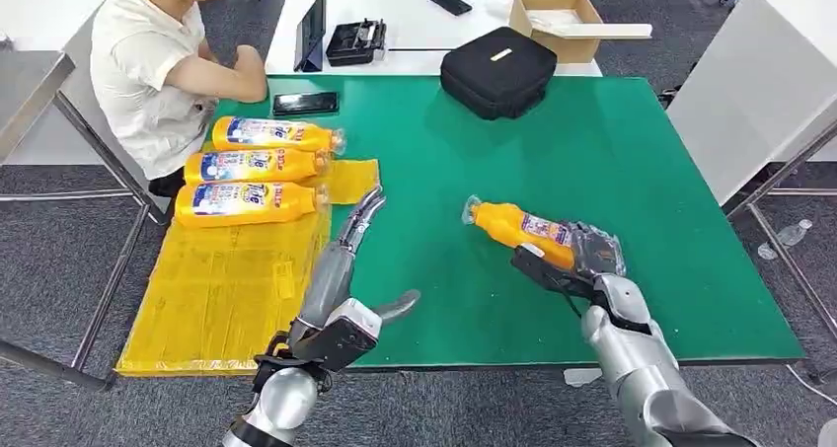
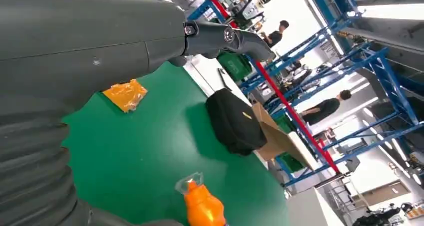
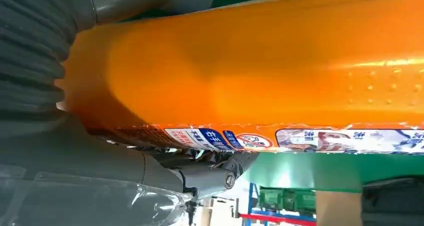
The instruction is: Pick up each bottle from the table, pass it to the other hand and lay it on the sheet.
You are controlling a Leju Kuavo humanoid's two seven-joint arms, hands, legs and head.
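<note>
Right hand (image 1: 575, 260) grips the orange bottle (image 1: 515, 227) by its base, resting on the green table (image 1: 612, 161), cap aimed toward the left arm. Left hand (image 1: 357, 232) reaches flat beside the yellow sheet (image 1: 222, 289), fingers extended and holding nothing. Three bottles (image 1: 252, 168) lie on the sheet; the held bottle's far end is possibly wrapped, hard to say.

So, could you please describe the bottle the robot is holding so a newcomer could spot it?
On the green table, right of the yellow sheet, the right hand grips an orange bottle. Unlike the three bottles on the sheet, it is on bare green.
</note>
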